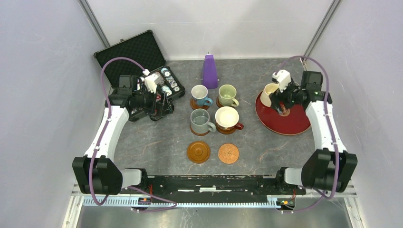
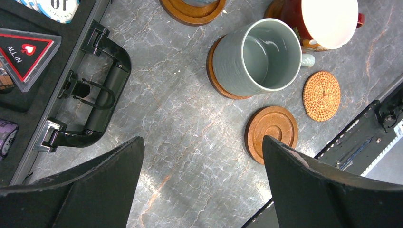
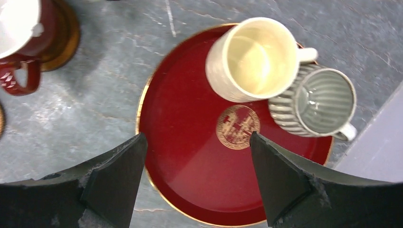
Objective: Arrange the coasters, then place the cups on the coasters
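Observation:
Four cups stand on coasters mid-table: blue [image 1: 201, 95], pale green [image 1: 228, 95], grey-teal [image 1: 200, 121] and red with a white inside [image 1: 228, 118]. Two coasters lie bare in front of them, a glossy ringed one [image 1: 198, 152] and a woven orange one [image 1: 228, 153]. The cream cup [image 3: 252, 59] and the grey ribbed cup [image 3: 318, 102] stand touching on the red tray [image 3: 199, 166]. My right gripper [image 3: 197, 137] hangs open and empty over the tray, just short of the two cups. At the edge of the black case, my left gripper [image 2: 202, 142] is open over bare table.
An open black case [image 1: 138, 57] with poker chips lies at the back left, its handle [image 2: 95, 104] by my left fingers. A purple cone [image 1: 209, 71] stands behind the cups. The red tray [image 1: 285, 118] takes up the right side. White walls close in on both sides.

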### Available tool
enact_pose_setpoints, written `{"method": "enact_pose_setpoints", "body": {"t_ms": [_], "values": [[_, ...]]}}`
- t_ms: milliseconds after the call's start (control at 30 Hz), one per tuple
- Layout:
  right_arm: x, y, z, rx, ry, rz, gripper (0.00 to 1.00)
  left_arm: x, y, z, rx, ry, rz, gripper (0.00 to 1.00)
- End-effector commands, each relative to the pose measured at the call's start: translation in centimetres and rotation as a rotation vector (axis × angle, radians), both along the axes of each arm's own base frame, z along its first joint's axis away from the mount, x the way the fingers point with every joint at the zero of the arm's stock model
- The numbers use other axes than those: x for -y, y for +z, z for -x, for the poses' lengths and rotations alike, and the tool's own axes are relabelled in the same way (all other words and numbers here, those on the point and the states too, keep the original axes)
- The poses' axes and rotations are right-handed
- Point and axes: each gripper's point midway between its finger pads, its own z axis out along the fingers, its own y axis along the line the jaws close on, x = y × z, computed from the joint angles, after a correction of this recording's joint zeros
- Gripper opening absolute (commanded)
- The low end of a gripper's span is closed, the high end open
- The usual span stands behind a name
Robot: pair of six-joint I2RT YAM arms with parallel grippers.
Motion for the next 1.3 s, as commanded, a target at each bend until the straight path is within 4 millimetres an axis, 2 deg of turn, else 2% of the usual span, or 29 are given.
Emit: {"method": "enact_pose_setpoints", "body": {"t_ms": [0, 167, 333, 467, 800, 1000, 1267], "values": [[3.7, 1.2, -2.9, 0.027, -0.061, -0.031, 0.85, 0.2, 1.2, -0.2, 0.052, -0.027, 0.009, 1.00], [9.6, 1.6, -6.7, 0.025, -0.131, -0.014, 0.83, 0.1, 1.1, -0.1, 0.056, -0.028, -0.001, 1.00], [14.2, -0.3, -8.1, -0.007, -0.071, 0.130, 0.82, -0.1, 0.5, 0.0, 0.049, -0.028, -0.015, 1.00], [16.7, -2.1, -8.7, -0.036, -0.010, 0.267, 0.83, 0.0, 0.7, -0.1, 0.053, -0.031, -0.011, 1.00], [19.1, -4.1, -10.0, -0.033, 0.190, 0.469, 0.82, 0.0, 0.4, 0.0, 0.045, -0.045, -0.011, 1.00], [19.2, -5.5, -11.1, -0.017, 0.287, 0.495, 0.82, 0.2, 0.1, 0.2, 0.039, -0.063, -0.005, 1.00], [19.7, -7.0, -12.8, 0.031, 0.320, 0.530, 0.83, 0.1, -0.5, 0.3, 0.018, -0.071, -0.014, 1.00]]}}
